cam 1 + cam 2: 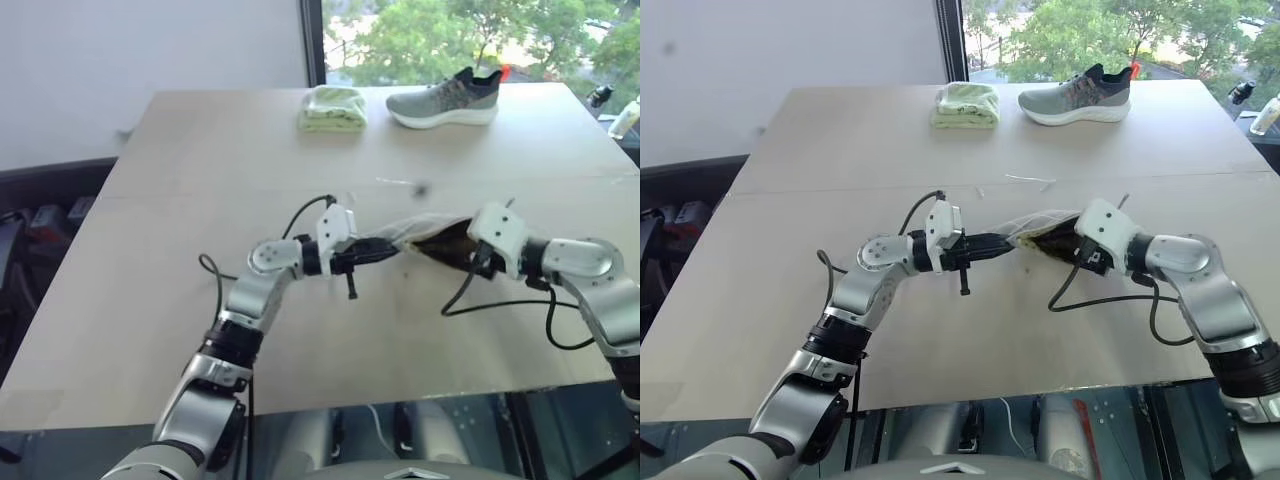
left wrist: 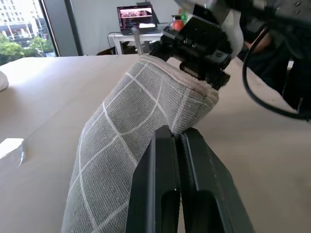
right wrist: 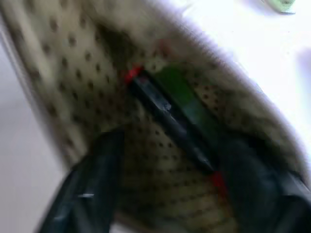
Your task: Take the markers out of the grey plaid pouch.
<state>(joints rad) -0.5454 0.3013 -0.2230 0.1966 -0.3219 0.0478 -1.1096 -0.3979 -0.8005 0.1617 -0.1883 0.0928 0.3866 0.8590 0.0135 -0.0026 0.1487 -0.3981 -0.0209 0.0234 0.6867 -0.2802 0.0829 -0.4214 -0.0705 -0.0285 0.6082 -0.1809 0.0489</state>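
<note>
The grey plaid pouch is held up off the table between my two grippers, with its white grid lines plain in the left wrist view. My left gripper is shut, pinching the pouch's side edge near its mouth. My right gripper is at the pouch's open mouth. Its two fingers stand open inside the dotted olive lining. Between those fingers lie the markers: a dark one with red ends and a green one beside it, neither gripped.
A grey sneaker and a folded pale green cloth sit at the far edge of the wooden table. A small clear scrap lies just beyond the pouch. Cables hang from both wrists.
</note>
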